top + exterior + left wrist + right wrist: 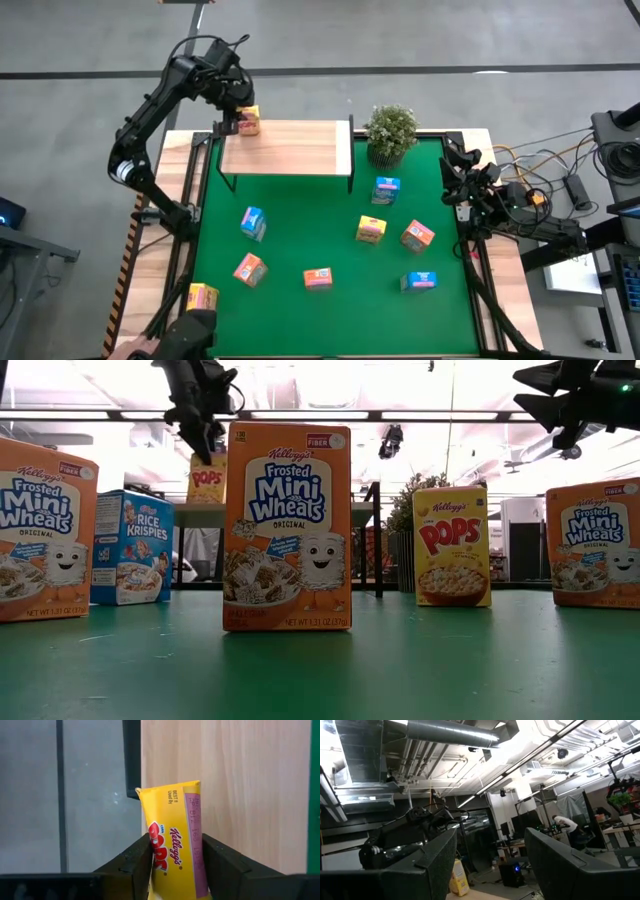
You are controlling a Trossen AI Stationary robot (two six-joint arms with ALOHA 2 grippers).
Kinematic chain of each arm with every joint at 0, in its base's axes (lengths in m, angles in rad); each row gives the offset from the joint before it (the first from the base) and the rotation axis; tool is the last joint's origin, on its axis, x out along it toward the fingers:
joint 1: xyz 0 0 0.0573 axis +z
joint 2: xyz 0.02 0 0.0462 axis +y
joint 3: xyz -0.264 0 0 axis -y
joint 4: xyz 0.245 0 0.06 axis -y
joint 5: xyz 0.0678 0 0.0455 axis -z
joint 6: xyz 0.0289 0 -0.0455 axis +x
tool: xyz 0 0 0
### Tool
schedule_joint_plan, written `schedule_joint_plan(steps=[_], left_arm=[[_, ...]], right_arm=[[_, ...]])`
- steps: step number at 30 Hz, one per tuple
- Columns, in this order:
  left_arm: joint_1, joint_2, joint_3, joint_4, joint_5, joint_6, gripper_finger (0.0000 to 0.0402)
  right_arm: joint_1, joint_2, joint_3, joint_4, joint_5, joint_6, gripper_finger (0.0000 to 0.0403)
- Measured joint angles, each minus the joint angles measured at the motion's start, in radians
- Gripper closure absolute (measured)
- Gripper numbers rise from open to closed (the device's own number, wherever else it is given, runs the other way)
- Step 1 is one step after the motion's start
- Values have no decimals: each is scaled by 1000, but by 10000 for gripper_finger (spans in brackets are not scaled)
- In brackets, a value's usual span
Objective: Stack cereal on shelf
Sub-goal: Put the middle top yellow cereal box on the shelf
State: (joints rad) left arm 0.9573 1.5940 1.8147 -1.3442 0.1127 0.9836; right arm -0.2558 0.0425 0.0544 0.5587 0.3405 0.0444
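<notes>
left gripper (175, 865) clamped on a yellow box (172, 840) at the shelf (290, 150) far-left corner, likely starting a row | right gripper (455, 185) apart, idle at right edge | other boxes on green mat (320, 240)

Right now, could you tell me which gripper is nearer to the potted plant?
The right gripper is nearer, just beside the potted plant at the table's right edge. The left gripper is across the shelf, at its far left corner, around a yellow cereal box.
</notes>
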Motion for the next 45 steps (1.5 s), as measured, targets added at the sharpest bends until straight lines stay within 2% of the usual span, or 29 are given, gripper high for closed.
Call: schedule_joint_plan(steps=[10, 38, 45], left_arm=[[0, -2, -1, 12, -19, -9, 223], [-1, -1, -3, -8, -25, -27, 220], [-1, -1, -4, -2, -26, -28, 197]], right_arm=[[0, 0, 0, 0, 0, -3, 179], [0, 0, 0, 7, 0, -3, 179], [0, 0, 0, 7, 0, -3, 179]])
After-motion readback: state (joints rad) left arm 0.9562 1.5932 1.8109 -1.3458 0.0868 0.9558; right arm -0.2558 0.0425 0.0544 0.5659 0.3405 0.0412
